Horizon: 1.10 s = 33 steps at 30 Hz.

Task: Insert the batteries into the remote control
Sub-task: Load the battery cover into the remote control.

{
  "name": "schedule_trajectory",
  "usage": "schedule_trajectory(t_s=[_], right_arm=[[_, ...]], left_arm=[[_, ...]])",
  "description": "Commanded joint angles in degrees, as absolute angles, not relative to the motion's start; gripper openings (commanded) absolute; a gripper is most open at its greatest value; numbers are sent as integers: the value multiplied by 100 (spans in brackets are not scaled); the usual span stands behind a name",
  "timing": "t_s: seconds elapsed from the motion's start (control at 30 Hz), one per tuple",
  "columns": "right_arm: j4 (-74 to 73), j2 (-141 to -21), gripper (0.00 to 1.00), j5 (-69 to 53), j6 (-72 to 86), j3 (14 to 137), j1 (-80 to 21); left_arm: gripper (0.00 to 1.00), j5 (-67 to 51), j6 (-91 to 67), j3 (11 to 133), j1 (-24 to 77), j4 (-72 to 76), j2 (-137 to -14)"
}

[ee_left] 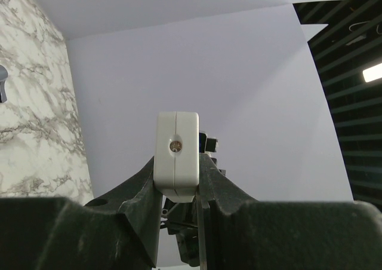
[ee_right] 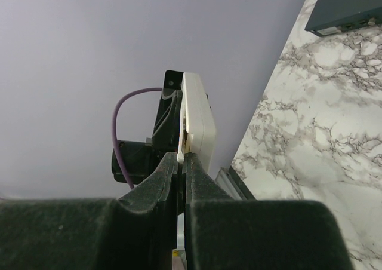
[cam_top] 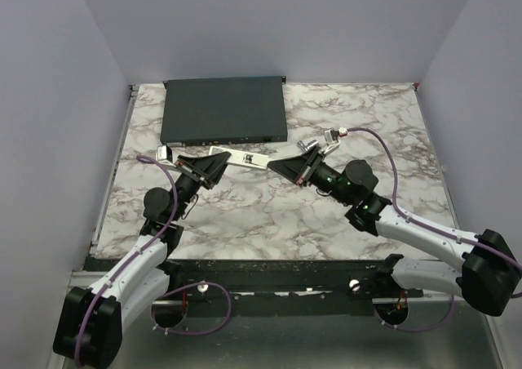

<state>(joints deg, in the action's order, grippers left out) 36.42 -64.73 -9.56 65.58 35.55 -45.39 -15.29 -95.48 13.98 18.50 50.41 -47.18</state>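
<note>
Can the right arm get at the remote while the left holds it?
Likely yes, it's there now. The right arm has its jaws shut on a thin edge at one end of the remote; the left arm grips the other end, with nothing between them.

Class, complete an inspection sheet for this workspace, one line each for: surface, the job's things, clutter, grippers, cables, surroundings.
Surface: marble-patterned table, white with grey veining.
Job's things: remote control, white, held between the two grippers just in front of the box. Batteries: silver, on the table just behind the right gripper.
Clutter: flat dark-grey box lying at the far side of the table.
Grippers: left gripper shut on one end of the remote control. Right gripper shut on the other end, pinching a thin white edge of it.
Cables: purple cables run along both arms.
Surroundings: plain pale walls on three sides.
</note>
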Motion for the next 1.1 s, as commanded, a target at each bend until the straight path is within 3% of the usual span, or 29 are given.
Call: schedule_trajectory(t_s=[0.0, 0.13, 0.4, 1.07], right_arm=[[3550, -6552, 1, -1042, 6571, 3742, -4548], [3287, -6540, 2, -964, 6481, 3866, -4545], [2968, -6550, 20, -901, 6393, 4031, -4549], [2445, -6460, 27, -793, 6264, 4258, -4544]], left_arm=[[0, -1636, -9590, 1472, 1876, 5264, -4711], [0, -1634, -9566, 1485, 1877, 5232, -4685], [0, -1644, -9547, 1485, 1880, 5220, -4685], [0, -1600, -9545, 1441, 1878, 5220, -4671]])
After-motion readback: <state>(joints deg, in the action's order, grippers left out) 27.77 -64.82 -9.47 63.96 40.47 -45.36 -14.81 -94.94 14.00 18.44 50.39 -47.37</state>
